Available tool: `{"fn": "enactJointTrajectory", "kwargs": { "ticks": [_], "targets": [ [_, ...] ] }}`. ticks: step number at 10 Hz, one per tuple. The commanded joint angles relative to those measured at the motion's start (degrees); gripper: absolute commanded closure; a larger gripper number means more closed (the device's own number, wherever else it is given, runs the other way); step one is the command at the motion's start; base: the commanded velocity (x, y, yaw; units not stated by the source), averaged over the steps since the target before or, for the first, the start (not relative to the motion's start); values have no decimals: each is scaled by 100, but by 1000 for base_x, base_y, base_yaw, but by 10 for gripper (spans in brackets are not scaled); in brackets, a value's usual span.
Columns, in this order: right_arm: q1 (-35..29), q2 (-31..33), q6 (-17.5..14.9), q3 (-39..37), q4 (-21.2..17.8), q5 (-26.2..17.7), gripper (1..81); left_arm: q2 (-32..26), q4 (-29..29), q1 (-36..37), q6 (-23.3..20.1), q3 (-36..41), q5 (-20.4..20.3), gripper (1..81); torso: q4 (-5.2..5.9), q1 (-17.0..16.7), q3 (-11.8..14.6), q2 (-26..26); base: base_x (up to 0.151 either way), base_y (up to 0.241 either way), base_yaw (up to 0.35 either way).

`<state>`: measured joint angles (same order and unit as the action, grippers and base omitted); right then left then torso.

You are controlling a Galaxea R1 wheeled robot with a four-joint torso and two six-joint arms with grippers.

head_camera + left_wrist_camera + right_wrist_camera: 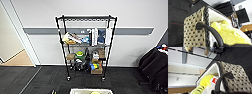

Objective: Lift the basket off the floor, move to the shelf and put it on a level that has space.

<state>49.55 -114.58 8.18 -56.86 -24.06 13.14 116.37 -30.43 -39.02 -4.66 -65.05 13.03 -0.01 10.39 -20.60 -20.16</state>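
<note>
Basket (pixel 91 91) sits near, centred before the wire shelf (pixel 86 47), yellow plush toy (pixel 228 32) inside. Top level (pixel 86 18) bare. Can't tell either pincer's state.

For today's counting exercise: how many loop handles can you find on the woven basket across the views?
2. One dark loop handle sits on the basket's end in the left wrist view; the other handle is on the end in the right wrist view.

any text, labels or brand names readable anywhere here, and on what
None can be read.
Red-and-white tag on the yellow plush toy in the basket: print too blurred to read.
Books and boxes on the shelf: covers and labels too small to read.
</note>
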Motion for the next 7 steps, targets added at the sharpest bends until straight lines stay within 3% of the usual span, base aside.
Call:
{"fn": "enactJointTrajectory", "kwargs": {
  "ticks": [1,5,6,7],
  "targets": [
    [-468,284,-9,413,209,-22,811,-368,-77,645,-123,449,112,811,0,-351,420,545,0,0,0],
    [-441,284,-18,405,218,-22,811,-316,-86,645,-123,431,112,811,0,-749,965,1163,0,0,0],
    [-441,284,-9,396,218,-22,811,-307,-86,637,-123,423,112,811,0,-498,836,769,0,0,0],
    [-433,284,-9,387,227,-22,811,-289,-77,637,-123,414,112,811,0,-588,713,901,0,0,0]
  ]
}}
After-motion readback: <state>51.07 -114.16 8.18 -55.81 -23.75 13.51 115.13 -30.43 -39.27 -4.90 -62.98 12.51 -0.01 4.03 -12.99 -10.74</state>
